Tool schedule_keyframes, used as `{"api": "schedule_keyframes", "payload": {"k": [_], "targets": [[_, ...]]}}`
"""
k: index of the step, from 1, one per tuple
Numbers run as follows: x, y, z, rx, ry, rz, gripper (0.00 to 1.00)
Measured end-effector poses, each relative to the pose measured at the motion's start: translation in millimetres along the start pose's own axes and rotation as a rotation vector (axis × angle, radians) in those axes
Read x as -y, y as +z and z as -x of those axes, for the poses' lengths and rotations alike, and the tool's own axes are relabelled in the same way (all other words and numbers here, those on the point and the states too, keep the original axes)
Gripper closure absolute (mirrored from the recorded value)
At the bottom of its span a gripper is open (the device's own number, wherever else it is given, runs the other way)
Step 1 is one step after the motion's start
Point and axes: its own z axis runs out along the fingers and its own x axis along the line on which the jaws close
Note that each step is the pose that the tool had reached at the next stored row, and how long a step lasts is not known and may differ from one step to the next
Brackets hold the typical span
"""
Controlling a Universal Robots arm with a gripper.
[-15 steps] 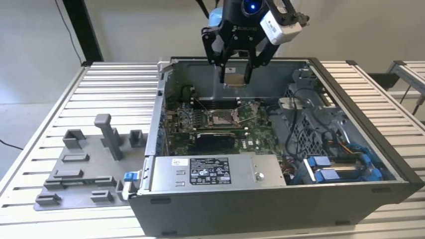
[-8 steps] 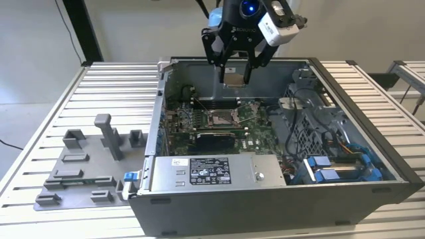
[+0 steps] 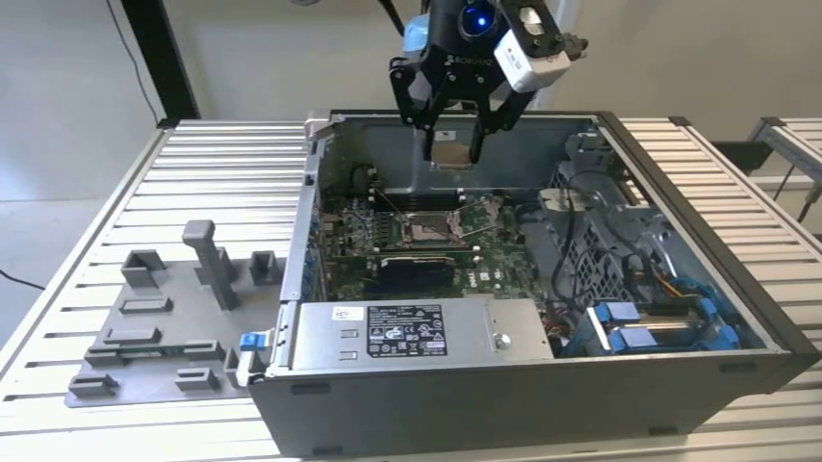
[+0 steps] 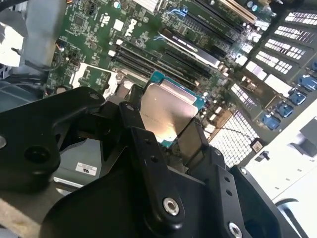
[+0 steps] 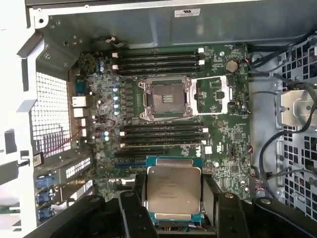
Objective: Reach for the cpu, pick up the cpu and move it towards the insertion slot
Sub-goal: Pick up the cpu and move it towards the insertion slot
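Observation:
My gripper [image 3: 452, 154] hangs above the open computer case, shut on the cpu [image 3: 451, 151], a thin square chip with a silvery top face. In both wrist views the cpu [image 5: 174, 192] [image 4: 167, 111] sits flat between the black fingers [image 5: 212, 191]. The insertion slot [image 3: 429, 227] is a square socket with a metal frame and brownish centre on the green circuit board, below the held chip in the exterior view. In the first wrist view the insertion slot [image 5: 165, 98] lies some way beyond the chip, its hinged frame lying open beside it.
The case walls [image 3: 315, 183] surround the board. A power supply [image 3: 404, 332] sits at the case front, cables and blue drive bays [image 3: 649, 332] at the exterior view's right. Grey fixture blocks [image 3: 167, 308] stand on the slatted table at the exterior view's left.

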Motion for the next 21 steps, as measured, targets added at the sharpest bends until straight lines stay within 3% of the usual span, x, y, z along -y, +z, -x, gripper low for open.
{"api": "schedule_keyframes", "payload": {"k": [5, 13, 21], "targets": [[-9.3, 1.9, -0.7, 0.0024, 0.007, 0.0002, 1.00], [-30.3, 4.7, -2.2, 0.0082, 0.009, 0.0008, 1.00], [-51.2, 7.0, -3.9, 0.0239, 0.009, 0.0021, 1.00]]}}
